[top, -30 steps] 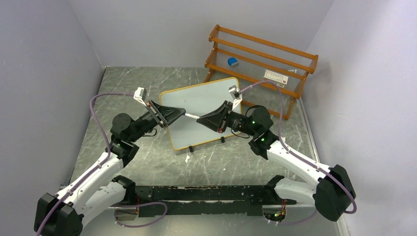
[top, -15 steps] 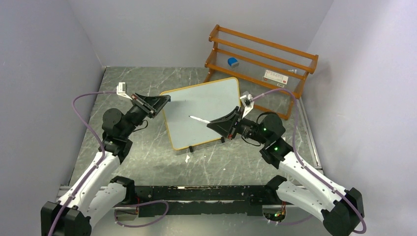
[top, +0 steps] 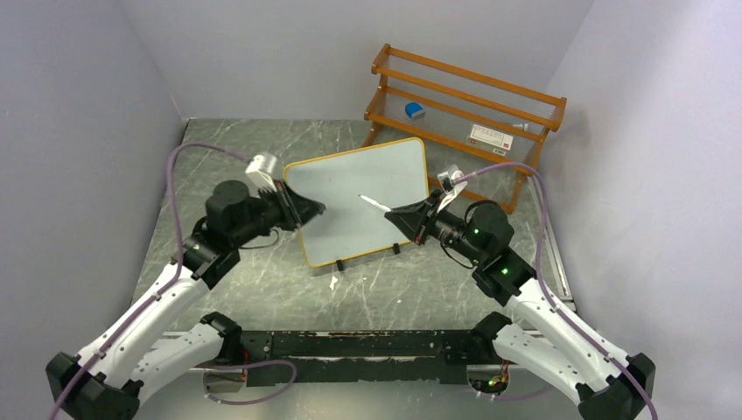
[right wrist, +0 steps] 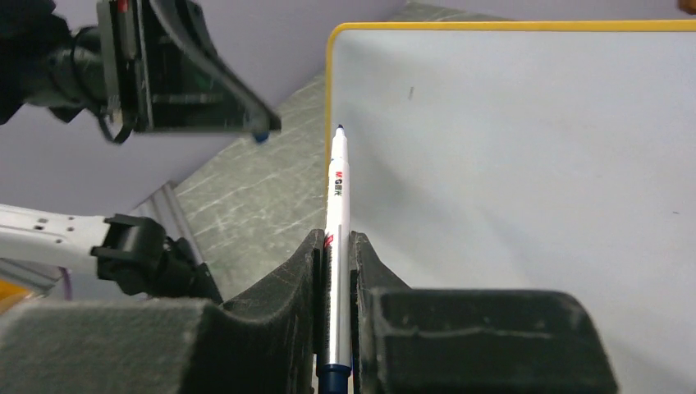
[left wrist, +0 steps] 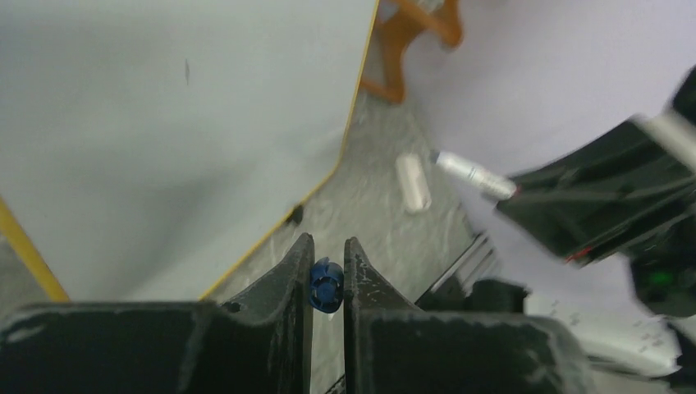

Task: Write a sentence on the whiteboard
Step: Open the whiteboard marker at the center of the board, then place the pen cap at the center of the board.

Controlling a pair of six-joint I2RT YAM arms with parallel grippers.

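Note:
The whiteboard [top: 350,188] stands propped up on the table, orange-framed, its white face [right wrist: 525,164] blank apart from a tiny speck; no sentence shows on it. My right gripper [top: 391,211] is shut on a white marker [right wrist: 337,197], whose bare tip points left in front of the middle of the board. The marker [top: 374,203] hangs well above the table. My left gripper [top: 319,210] is at the board's left edge, shut on a small blue cap [left wrist: 327,286]. From the right wrist view that cap [right wrist: 261,137] shows at the left gripper's fingertips.
An orange wooden rack [top: 464,105] stands at the back right, holding a blue eraser [top: 415,110] and a white box [top: 490,136]. A small white piece [top: 334,282] lies on the marble table in front of the board's black clip feet [top: 339,264]. Walls close in on three sides.
A second ago both grippers met at the marker in front of the board. They pulled apart: the right drew back right with the marker, the left swung out left, then returned to the board's left edge.

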